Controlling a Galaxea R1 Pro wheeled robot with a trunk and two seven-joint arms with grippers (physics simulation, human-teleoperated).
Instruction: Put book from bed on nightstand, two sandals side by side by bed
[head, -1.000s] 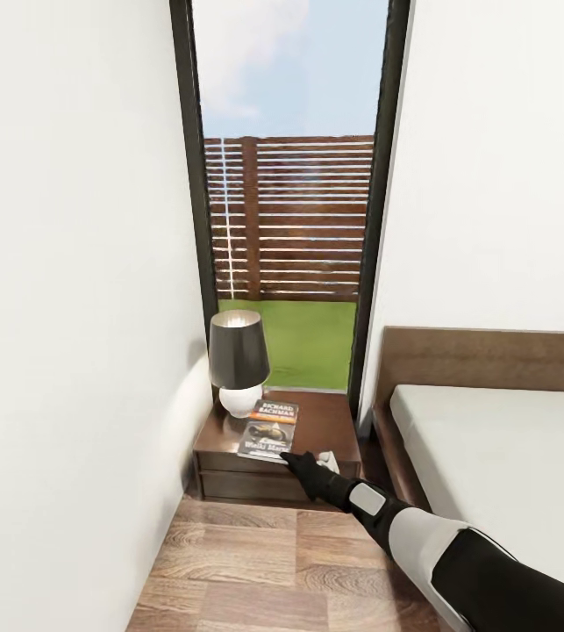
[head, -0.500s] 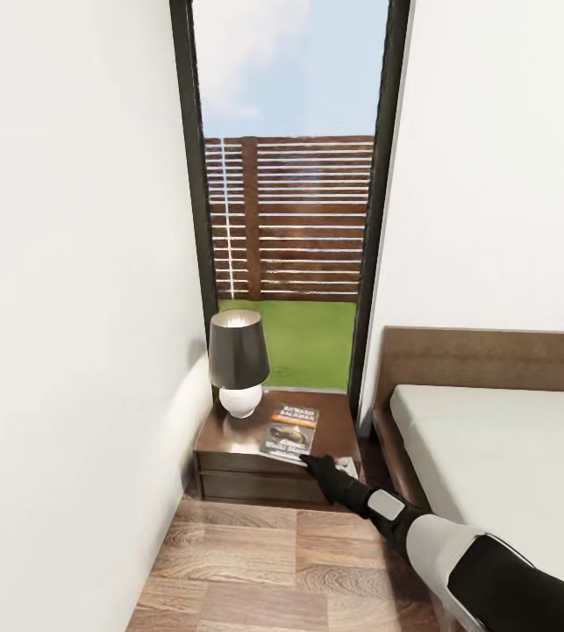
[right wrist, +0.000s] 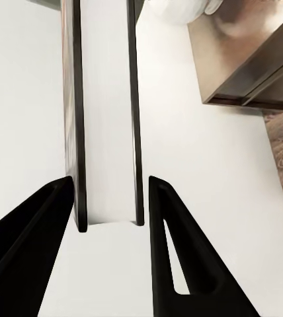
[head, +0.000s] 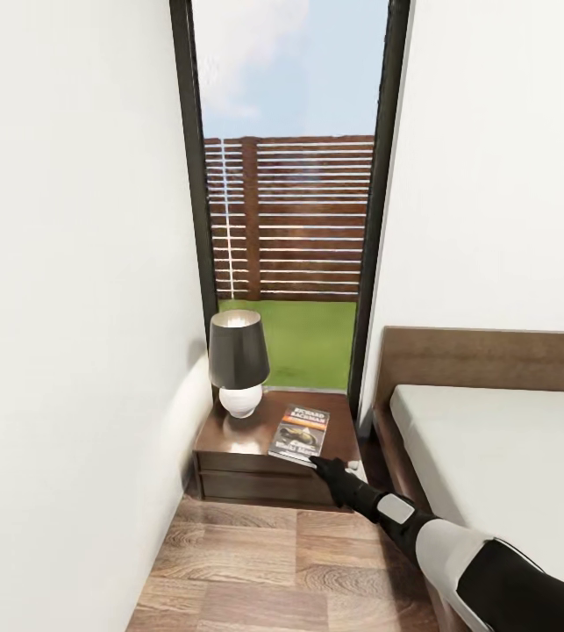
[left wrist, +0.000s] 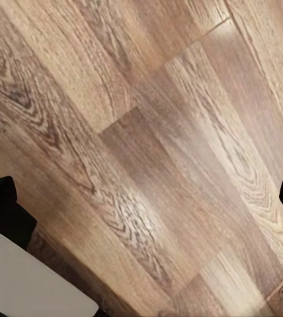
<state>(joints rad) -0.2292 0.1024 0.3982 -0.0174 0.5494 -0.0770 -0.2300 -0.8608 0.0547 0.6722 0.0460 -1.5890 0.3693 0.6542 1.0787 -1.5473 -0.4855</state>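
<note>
bedroom: white walls, tall black-framed window (head: 289,202) w/ fence + grass behind. bed (head: 501,456) on the robot's right, bare grey mattress, nothing on it that i can see. nightstand (head: 273,456) in the corner by the window, lamp (head: 239,362) at its back-left. book (head: 300,432) is held in the air by the right gripper, not yet on the nightstand.

right gripper (head: 324,464) sits just at the book's near corner; right wrist view shows the book between its fingers (right wrist: 174,251), so still held. left gripper (left wrist: 141,218) hangs over bare floor, looks spread, holding nothing.

risks, imo: pulling the arm back could clip the book's corner and drag it off the front edge. swinging wide could knock the lamp. sandals not seen yet.
</note>
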